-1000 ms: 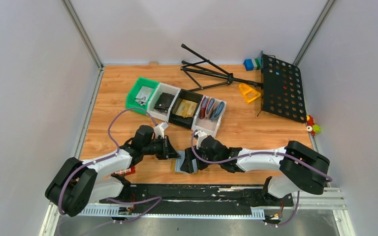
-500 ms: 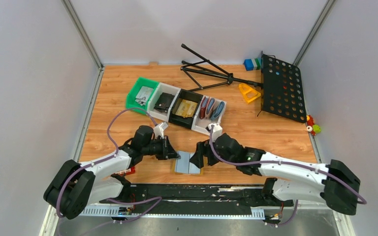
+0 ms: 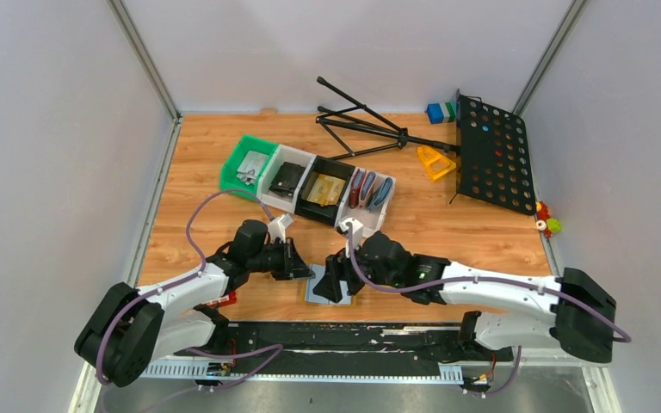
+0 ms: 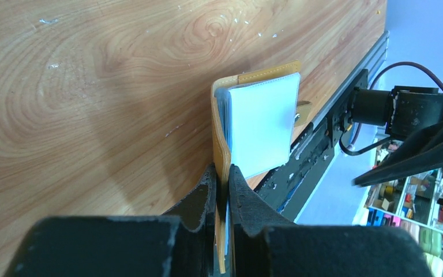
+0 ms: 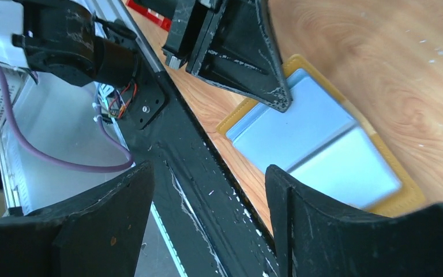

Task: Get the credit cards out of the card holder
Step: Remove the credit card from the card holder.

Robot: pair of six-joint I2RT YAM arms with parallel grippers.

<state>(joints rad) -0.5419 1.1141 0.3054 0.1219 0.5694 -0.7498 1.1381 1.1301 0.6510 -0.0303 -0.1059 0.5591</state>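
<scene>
My left gripper (image 4: 222, 173) pinched the card holder (image 5: 323, 144) by one edge, open flat on the table (image 4: 92, 86). My right gripper (image 5: 207, 170) hung spread above it. Holder looked floppy; cards unseen, probably stiff and slick: grip an exposed edge.

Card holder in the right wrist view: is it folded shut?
No, the card holder lies spread open on the table, pale lining facing up, with the left tool pinching one edge.
</scene>
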